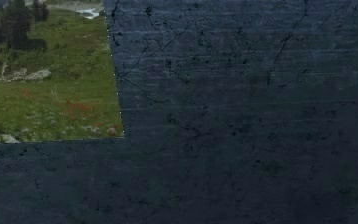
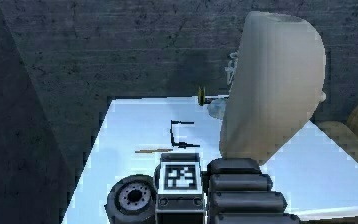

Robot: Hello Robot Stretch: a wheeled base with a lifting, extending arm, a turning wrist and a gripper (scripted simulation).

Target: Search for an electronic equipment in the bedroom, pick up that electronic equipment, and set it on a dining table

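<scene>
We see the gripper (image 2: 186, 134) against the white table (image 2: 117, 140). We cannot tell its spread, nor whether it holds anything. The electronic equipment may be the small dark thing (image 2: 202, 97) at the table's far edge. We judge it light, rigid and breakable, best taken by its sides.

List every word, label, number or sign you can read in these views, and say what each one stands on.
There is no readable text in either view.
White square: its black marks form a blocky pattern, not letters or digits.
Picture on the dark wall: a grassy landscape with no caption or signature to make out.
Table: the small things on it show no legible print.
</scene>
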